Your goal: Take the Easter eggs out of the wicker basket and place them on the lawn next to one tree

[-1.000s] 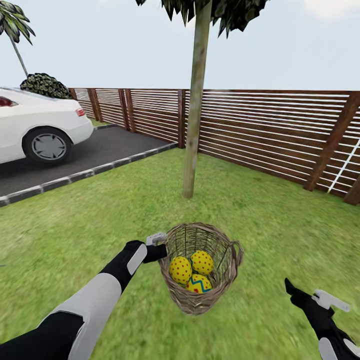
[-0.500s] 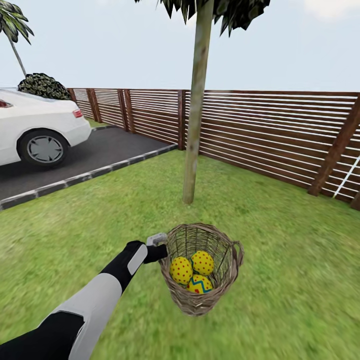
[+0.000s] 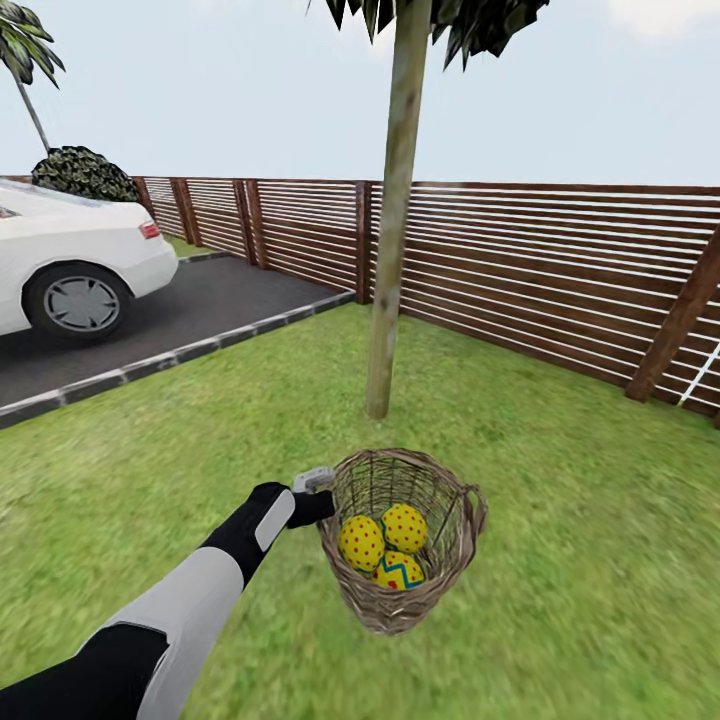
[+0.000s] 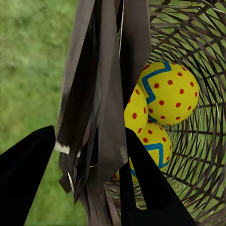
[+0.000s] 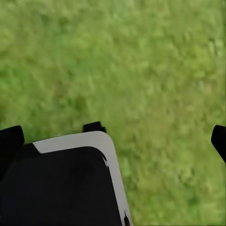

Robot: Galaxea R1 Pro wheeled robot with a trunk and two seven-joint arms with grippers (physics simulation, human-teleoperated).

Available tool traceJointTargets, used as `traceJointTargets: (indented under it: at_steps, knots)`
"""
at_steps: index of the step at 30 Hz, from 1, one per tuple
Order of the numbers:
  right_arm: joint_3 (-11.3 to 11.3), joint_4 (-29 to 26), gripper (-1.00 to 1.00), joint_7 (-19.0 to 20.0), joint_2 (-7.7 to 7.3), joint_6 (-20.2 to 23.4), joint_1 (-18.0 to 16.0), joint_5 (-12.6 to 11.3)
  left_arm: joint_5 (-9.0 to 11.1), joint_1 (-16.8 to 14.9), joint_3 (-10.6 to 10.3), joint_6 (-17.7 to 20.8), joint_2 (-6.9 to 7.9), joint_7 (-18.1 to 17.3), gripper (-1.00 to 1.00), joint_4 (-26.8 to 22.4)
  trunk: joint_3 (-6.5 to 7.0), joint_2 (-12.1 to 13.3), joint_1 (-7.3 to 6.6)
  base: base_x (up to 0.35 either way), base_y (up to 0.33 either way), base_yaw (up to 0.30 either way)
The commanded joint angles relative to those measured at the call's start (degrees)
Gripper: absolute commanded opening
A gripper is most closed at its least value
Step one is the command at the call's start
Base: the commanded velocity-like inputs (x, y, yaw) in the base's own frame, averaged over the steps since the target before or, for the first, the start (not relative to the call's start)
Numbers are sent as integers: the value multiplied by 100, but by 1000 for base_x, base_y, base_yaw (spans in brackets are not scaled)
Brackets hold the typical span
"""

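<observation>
1. On the lawn [image 3: 560,520], in the head view, the wicker basket [image 3: 440,580] is at the tip of the left arm, in front of the tree [image 3: 388,300]. The left gripper [image 3: 318,500] is at the basket's rim. Three Easter eggs [image 3: 385,545] lie inside. Behind stand a wooden fence [image 3: 540,270], a driveway [image 3: 180,310] and a white car [image 3: 70,265].
2. In the left wrist view, the left gripper [image 4: 89,155] is closed on the basket wall [image 4: 101,94], one finger on each side. The eggs [image 4: 167,94] touch each other inside the weave [image 4: 202,141].
3. In the right wrist view, the right gripper [image 5: 117,141] has its fingertips [image 5: 10,140] wide apart over bare grass [image 5: 141,61], holding nothing.
</observation>
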Motion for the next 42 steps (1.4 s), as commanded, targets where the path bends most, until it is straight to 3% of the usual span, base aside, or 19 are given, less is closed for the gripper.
traceJointTargets:
  at_steps: [1, 22, 42]
  knots:
    - [-22, 6, 100, 41, -1, -19, -4, -42, 111, -4, -23, 13, 11, 38, -100, -9, 10, 34, -18, 328, 0, 0]
    - [-13, 6, 100, 54, 7, -12, -4, -38, 111, -4, -23, 13, 13, 38, -100, -5, 387, 877, -479, 326, 0, 0]
    - [-13, 6, 100, 62, -1, -3, -4, -47, 111, -4, -23, 13, 30, 38, -100, -3, 387, 877, -479, 327, 0, 0]
